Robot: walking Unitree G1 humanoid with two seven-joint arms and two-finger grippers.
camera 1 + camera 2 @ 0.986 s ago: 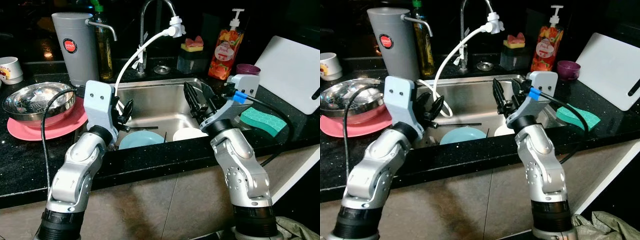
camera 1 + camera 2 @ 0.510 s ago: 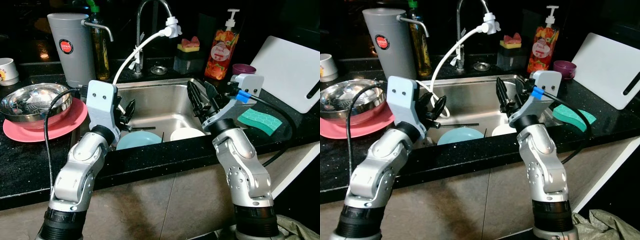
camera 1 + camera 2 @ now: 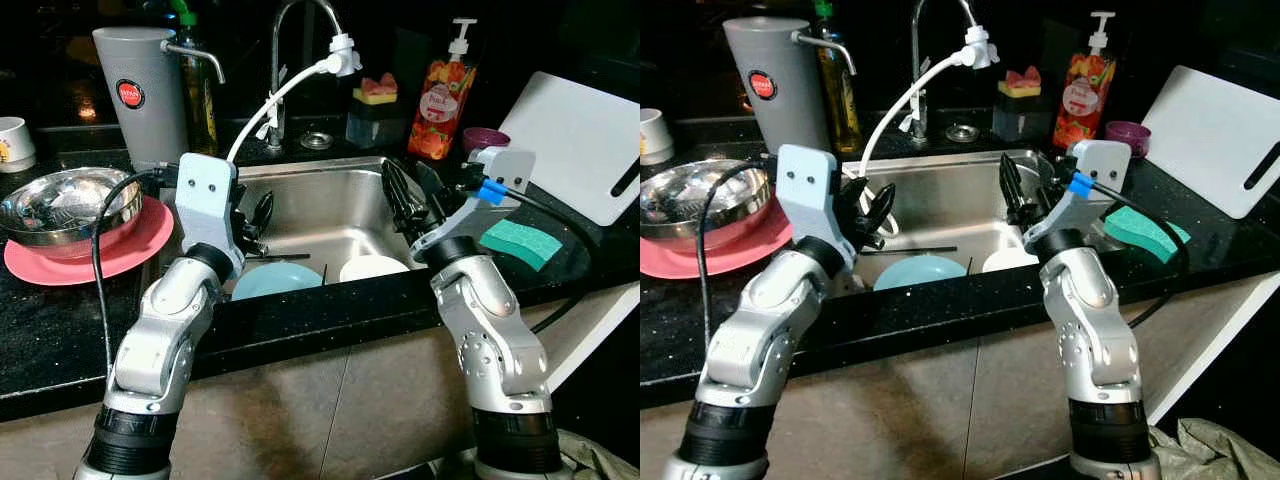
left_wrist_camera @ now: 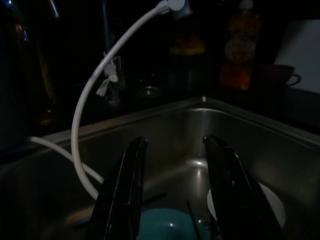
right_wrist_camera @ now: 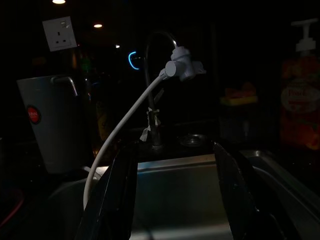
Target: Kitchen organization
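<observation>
Both claws, left gripper [image 4: 172,192] and right gripper [image 5: 175,195], spread wide over the sink [image 3: 330,195] holding a blue plate [image 3: 275,280].

This is a home kitchen. A steel sink [image 3: 330,215] with a tap [image 3: 290,40] sits in a black worktop [image 3: 60,320]. Dishes, soap bottle [image 3: 438,100] and sponge [image 3: 520,243] lie about

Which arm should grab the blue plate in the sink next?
Left, probably. The left gripper hangs open well above the blue plate; the right gripper sits nearer the white plate.
</observation>
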